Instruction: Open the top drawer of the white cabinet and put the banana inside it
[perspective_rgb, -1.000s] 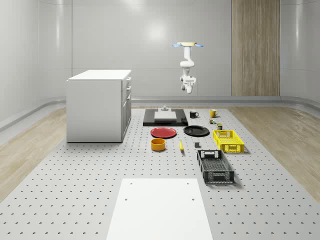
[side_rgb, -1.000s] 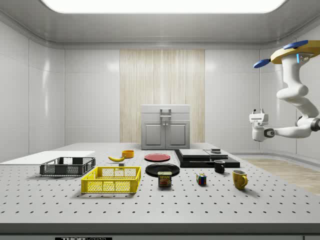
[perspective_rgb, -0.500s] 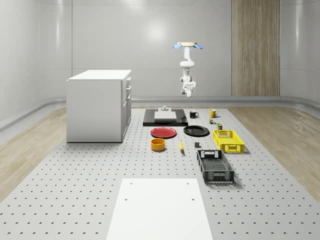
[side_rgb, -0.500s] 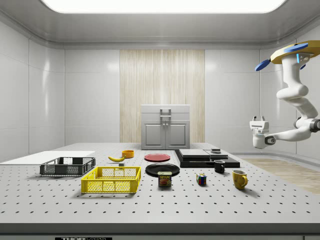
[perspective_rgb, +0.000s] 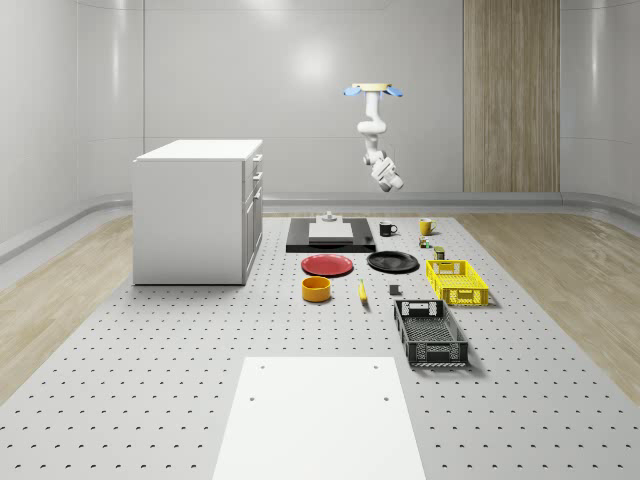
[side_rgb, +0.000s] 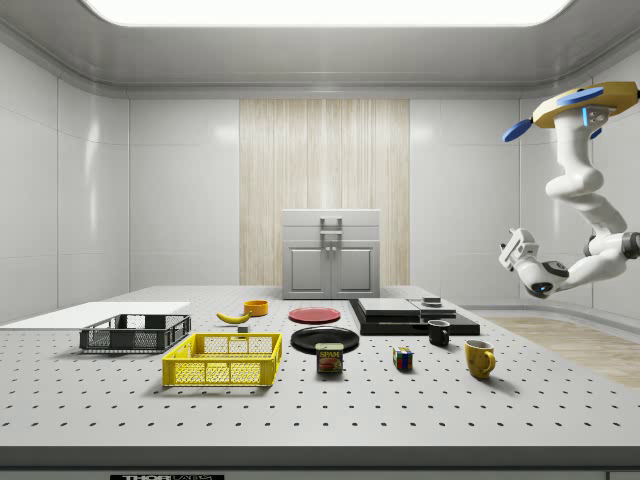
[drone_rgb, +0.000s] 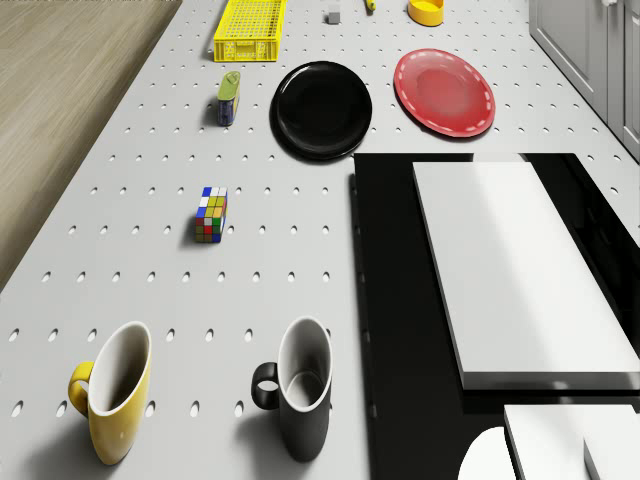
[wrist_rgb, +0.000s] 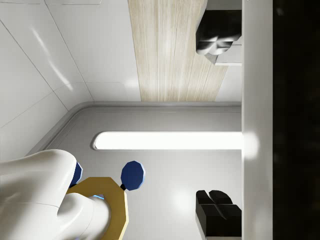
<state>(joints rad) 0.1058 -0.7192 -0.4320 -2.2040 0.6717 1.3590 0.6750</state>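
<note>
Gripper (perspective_rgb: 388, 180) is seen in the whole-scene view hanging in mid-air under the drone (perspective_rgb: 375, 90), which hovers high over the table's far end, well apart from the white cabinet (perspective_rgb: 195, 215); the banana (perspective_rgb: 362, 291) lies on the table beside the orange bowl (perspective_rgb: 316, 289). In the side view the top drawer (side_rgb: 331, 225) is judged shut, and nothing is held. In the drone view the black mug (drone_rgb: 302, 395) and yellow mug (drone_rgb: 115, 390) are directly below. In the wrist view the fingers (wrist_rgb: 217, 40) are spread, with nothing between them. Nothing is done yet: drawer and banana are both left.
</note>
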